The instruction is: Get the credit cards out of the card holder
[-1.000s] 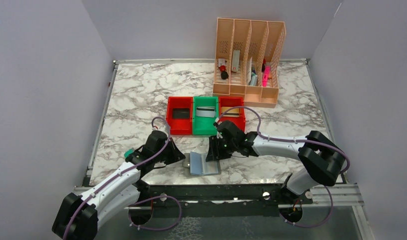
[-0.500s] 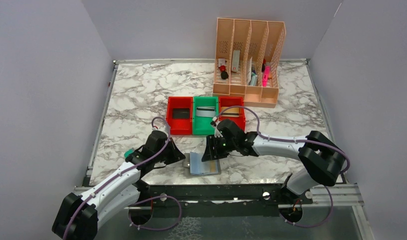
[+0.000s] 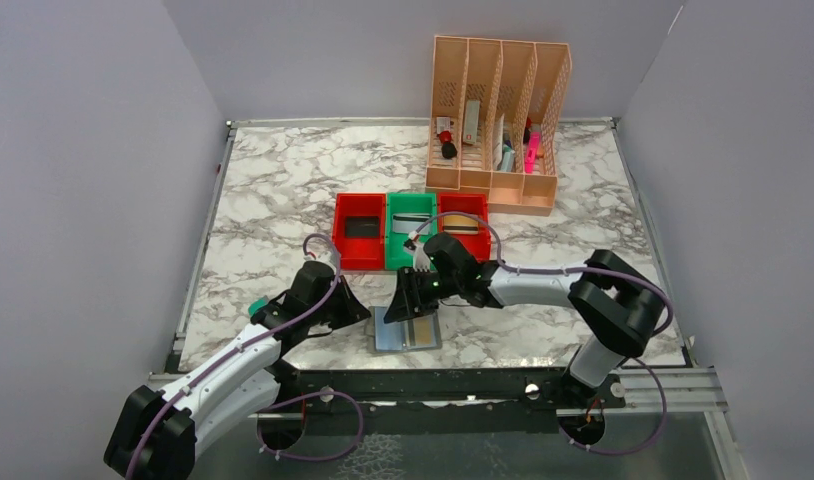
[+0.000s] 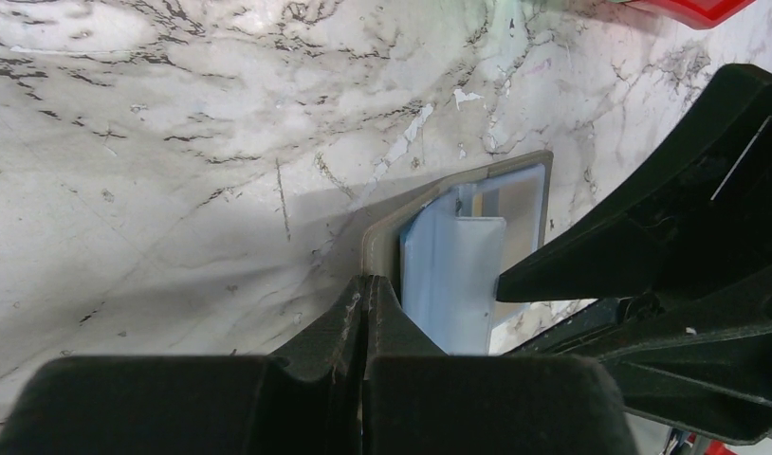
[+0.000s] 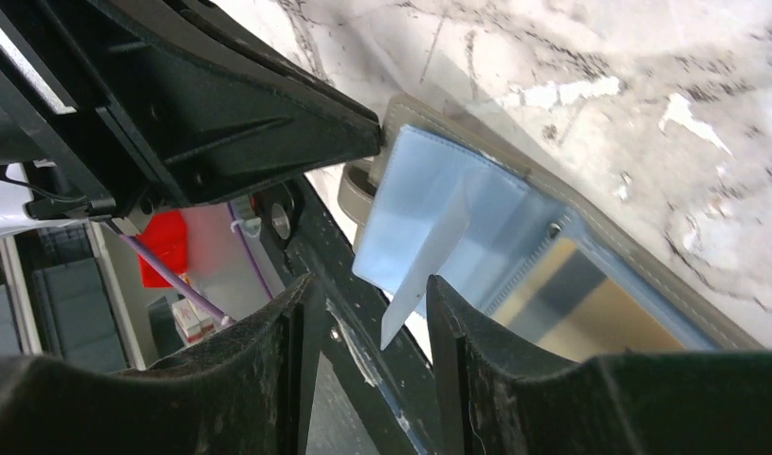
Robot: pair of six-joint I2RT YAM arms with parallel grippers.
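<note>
Card holder [image 3: 408, 332] lies open and flat at the near edge of the worktop [image 3: 283, 200], between the two arms. A gold-tan card [image 5: 600, 303] sits inside its clear pocket, so it is not empty. A light-blue flap [image 5: 430, 218] of the inner pockets stands up. Left fingers [image 4: 349, 313] are pressed together on the holder's left edge, seemingly pinning it. Right fingers [image 5: 268, 360] are spread, hovering just over the holder with the flap's tip in the gap between them, gripping nothing. Further out, a black card [image 3: 362, 227] lies in the left red bin [image 3: 360, 262] and a silver-grey card [image 3: 411, 224] in the green bin [image 3: 403, 252]. The right red bin [image 3: 481, 240] holds a tan card. Judgement: three cards are out and the task is well along but not finished. What's left is to get the right fingers onto the gold-tan card's edge, slide it out of the pocket and drop it clear of the holder.
</note>
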